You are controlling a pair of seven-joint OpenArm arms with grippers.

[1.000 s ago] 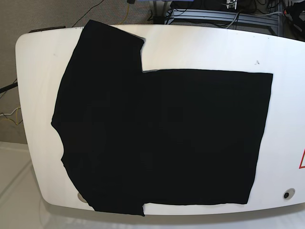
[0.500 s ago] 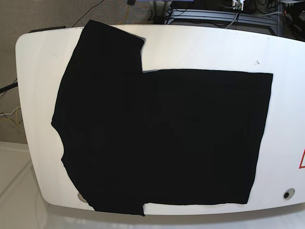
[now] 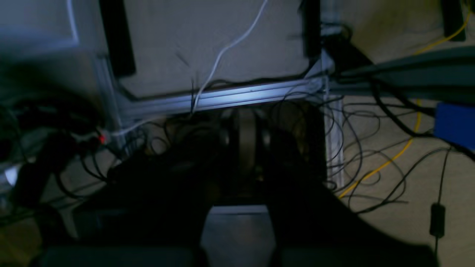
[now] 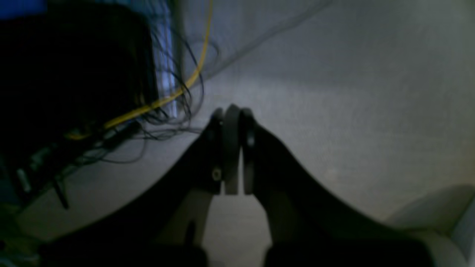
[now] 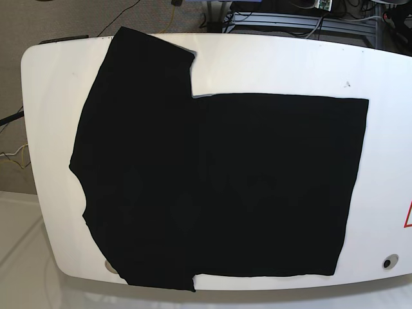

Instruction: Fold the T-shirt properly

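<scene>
The black T-shirt [image 5: 212, 187] lies spread flat on the white table [image 5: 283, 64] in the base view. Its sleeves point to the far and near edges on the left, and its hem is on the right. No print shows on the upper face. Only a small part of an arm appears at the top edge of the base view. In the left wrist view my left gripper [image 3: 246, 139] is dark and blurred, its fingers pressed together over floor cables. In the right wrist view my right gripper [image 4: 232, 122] is shut with nothing held, above grey floor. Both are away from the shirt.
An aluminium frame [image 3: 222, 100] and tangled cables [image 3: 363, 148] lie under the left gripper, with a blue box [image 3: 454, 120] to the right. A yellow cable [image 4: 163, 98] runs past the right gripper. The table has a red triangle sticker [image 5: 408, 215] and a round hole [image 5: 387, 262] near its right end.
The shirt has not moved on the table. A small light part at the top edge of the base view has shifted slightly to the right.
</scene>
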